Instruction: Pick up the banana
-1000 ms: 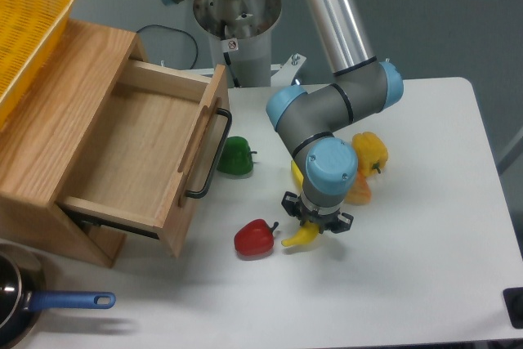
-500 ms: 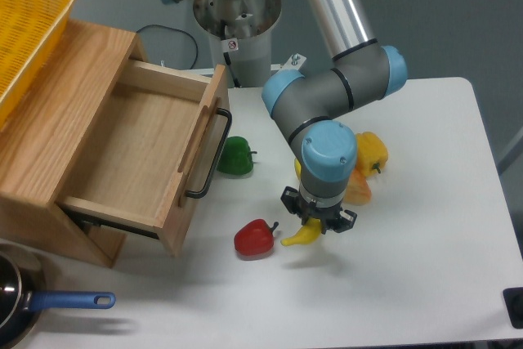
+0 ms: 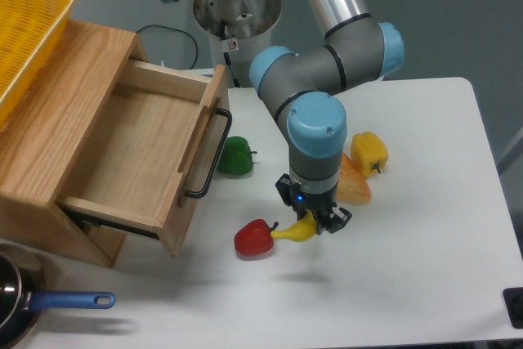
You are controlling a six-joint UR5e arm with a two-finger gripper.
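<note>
The banana (image 3: 294,231) is slim, curved and bright yellow. My gripper (image 3: 311,223) points straight down and is shut on the banana's right part. The banana's left tip sticks out toward the red pepper (image 3: 254,239) and hangs well above the white table (image 3: 409,267), with its shadow below it. The wrist hides the banana's right end.
A green pepper (image 3: 236,155) lies by the open wooden drawer (image 3: 139,153). A yellow bell pepper (image 3: 369,151) and an orange-yellow wedge (image 3: 352,185) sit right of the arm. A yellow basket (image 3: 20,30) tops the cabinet. A blue-handled pan (image 3: 49,304) is at the front left.
The gripper has risen and shifted slightly left with the banana in it. The banana has come off the table and now hangs well above it.
</note>
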